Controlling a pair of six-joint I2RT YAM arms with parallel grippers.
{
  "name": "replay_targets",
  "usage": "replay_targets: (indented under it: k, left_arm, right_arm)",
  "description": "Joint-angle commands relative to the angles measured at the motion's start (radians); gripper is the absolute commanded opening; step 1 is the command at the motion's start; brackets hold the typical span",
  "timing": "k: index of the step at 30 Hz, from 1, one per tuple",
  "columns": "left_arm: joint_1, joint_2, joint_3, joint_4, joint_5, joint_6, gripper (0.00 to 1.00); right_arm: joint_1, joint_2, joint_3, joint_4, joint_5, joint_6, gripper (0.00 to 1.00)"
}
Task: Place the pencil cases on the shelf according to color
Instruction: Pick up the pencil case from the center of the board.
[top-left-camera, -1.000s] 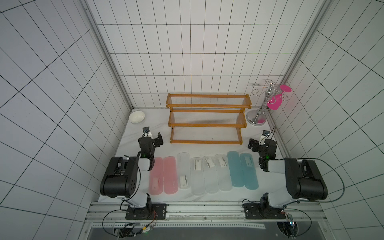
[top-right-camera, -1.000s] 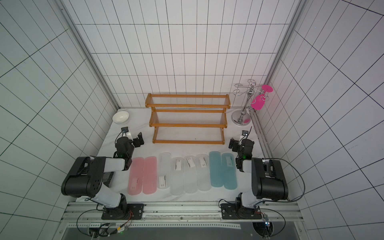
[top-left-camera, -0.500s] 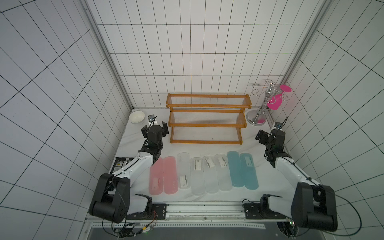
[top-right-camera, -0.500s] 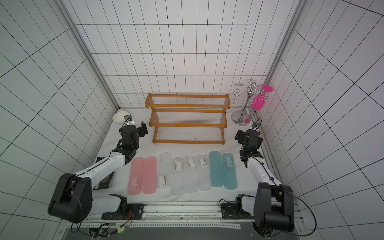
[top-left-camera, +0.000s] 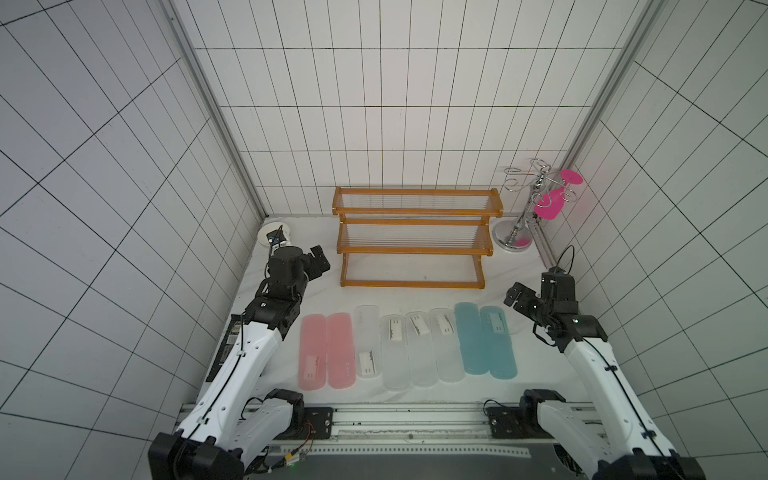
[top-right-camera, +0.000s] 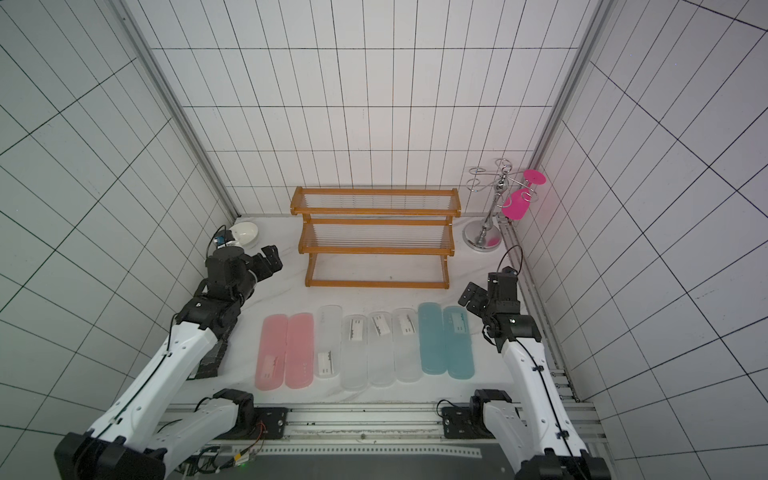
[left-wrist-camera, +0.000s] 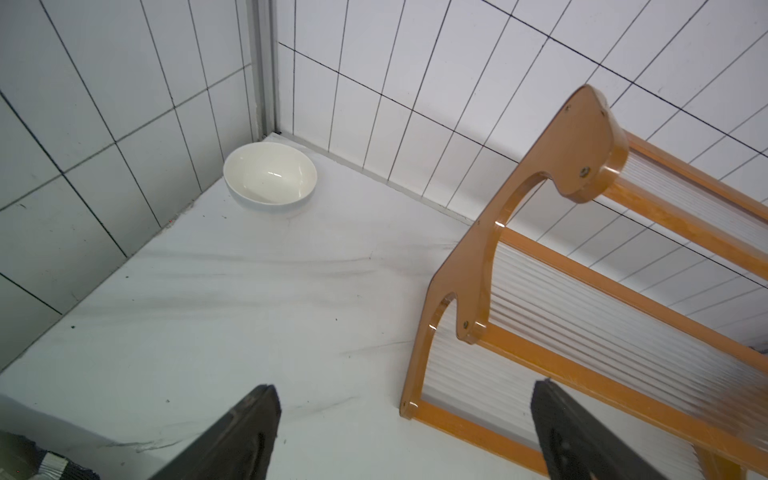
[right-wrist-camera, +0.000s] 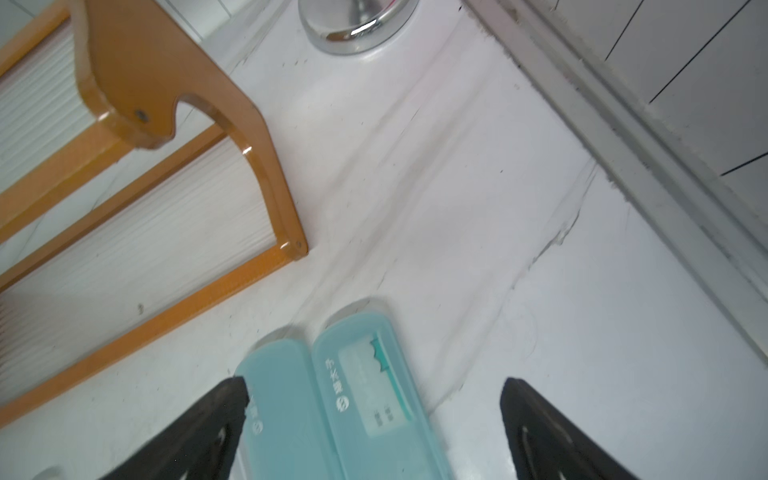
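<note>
Eight cases (top-left-camera: 392, 353) in a row in front of the shelf (top-left-camera: 411, 248).
Lying flat and side by side, long axes toward the shelf, from left: two pink cases (top-left-camera: 313, 353), four frosted clear cases (top-left-camera: 419, 353), two teal cases (top-left-camera: 471, 340) (several bear white labels). The orange-brown shelf stands upright near the back wall, three stepped tiers of clear rods, apart from the row.

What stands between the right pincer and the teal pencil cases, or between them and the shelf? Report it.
Nothing visible. The open right pincer hangs near the far ends of the teal pencil cases; only bare table lies between them and the shelf.
</note>
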Motion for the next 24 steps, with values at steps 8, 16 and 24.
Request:
replay_targets:
  k: [8, 16, 24]
  left_arm:
    - [-0.031, -0.104, 0.007, -0.222, 0.242, -0.099, 0.98]
    - [-0.071, -0.143, -0.013, -0.244, 0.298, -0.120, 0.98]
    - [-0.082, -0.174, -0.008, -0.252, 0.361, -0.135, 0.98]
  right_arm:
    - [0.320, -0.078, 0.050, -0.389, 0.154, 0.239, 0.99]
    - [0.401, 0.008, -0.025, -0.419, 0.189, 0.360, 0.99]
    - [0.384, 0.075, -0.087, -0.327, 0.099, 0.323, 0.99]
